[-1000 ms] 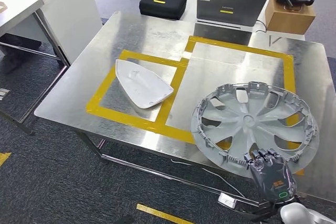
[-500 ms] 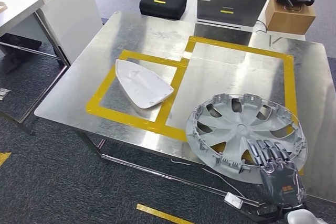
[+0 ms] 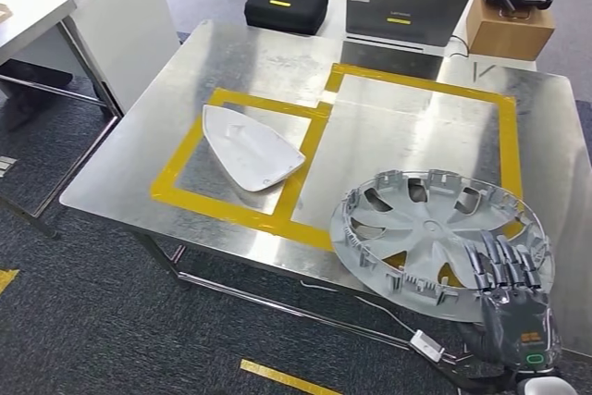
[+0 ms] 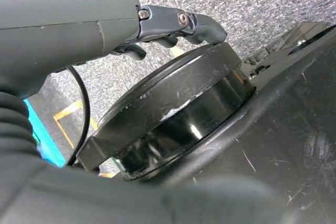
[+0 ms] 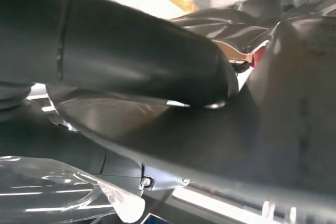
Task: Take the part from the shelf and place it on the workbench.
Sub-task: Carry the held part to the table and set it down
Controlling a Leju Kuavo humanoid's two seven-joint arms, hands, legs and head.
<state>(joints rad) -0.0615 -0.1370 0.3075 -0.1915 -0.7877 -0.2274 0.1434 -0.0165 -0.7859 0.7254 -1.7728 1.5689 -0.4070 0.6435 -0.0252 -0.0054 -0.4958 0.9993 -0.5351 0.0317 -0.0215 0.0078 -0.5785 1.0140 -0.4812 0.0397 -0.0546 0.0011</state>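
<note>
wheel cover (image 3: 437,233), gripped by right robot hand (image 3: 513,307)

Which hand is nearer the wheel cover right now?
The right. The right hand grips the wheel cover at its near edge over the workbench. The left hand hangs by the robot's body above the carpet, away from it.
</note>
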